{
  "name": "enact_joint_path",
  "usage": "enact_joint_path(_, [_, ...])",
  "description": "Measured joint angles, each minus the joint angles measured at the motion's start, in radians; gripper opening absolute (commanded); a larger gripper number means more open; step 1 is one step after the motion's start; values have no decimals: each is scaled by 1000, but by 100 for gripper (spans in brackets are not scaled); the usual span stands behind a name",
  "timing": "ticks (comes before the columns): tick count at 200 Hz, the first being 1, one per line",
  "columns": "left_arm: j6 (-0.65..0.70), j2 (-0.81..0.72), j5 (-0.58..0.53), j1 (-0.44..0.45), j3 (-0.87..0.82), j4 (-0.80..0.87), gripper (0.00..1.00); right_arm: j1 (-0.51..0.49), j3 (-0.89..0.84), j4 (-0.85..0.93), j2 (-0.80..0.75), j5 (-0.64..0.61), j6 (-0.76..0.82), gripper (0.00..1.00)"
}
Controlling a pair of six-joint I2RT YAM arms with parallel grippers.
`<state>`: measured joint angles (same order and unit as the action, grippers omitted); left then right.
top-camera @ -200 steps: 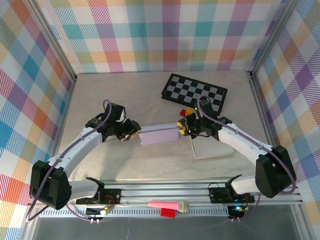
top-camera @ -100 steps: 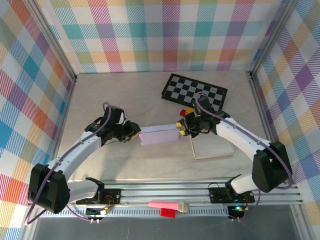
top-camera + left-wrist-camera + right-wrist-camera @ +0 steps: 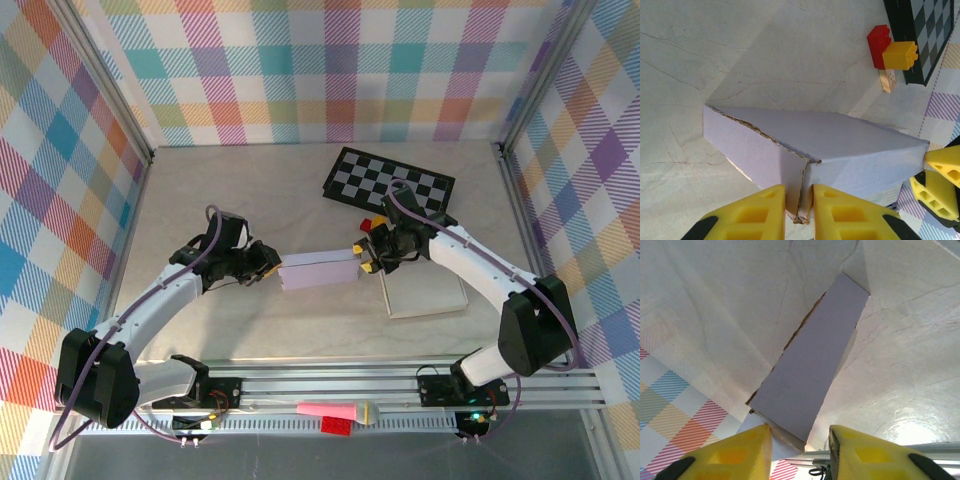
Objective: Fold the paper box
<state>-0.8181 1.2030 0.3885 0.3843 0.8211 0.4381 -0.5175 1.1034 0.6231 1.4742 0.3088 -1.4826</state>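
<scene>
Between the left fingers (image 3: pixel 776 199), one end of the paper box (image 3: pixel 840 145) is clamped; the right fingers (image 3: pixel 761 441) stand apart, straddling the other.

L gripper (image 3: pixel 799 207) tighter on box (image 3: pixel 840 145).

Left claw (image 3: pixel 799 202) pinched narrow, right claw (image 3: pixel 800 442) parted wider.

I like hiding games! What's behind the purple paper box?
Beyond the paper box, a red block and a yellow block sit touching on the table, next to a checkered board. Anything inside or under the box is covered.
</scene>
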Motion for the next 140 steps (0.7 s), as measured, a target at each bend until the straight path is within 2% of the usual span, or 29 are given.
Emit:
enact_joint_path(16, [1, -3, -2, 0, 0, 0, 17, 0, 1, 6, -3, 0, 1, 50])
enact_joint_path(35, [5, -5, -8, 0, 0, -1, 18, -3, -11, -5, -33, -7, -16, 67])
enact_joint_path(45, [8, -10, -15, 0, -1, 2, 17, -6, -32, -29, -71, -13, -24, 71])
enact_joint_path(82, [23, -32, -32, 7, -16, 0, 17, -6, -73, -109, -159, 17, -79, 76])
enact_joint_path(140, [29, -61, -81, 67, -28, 3, 17, -6, -103, -218, -51, 53, -141, 79])
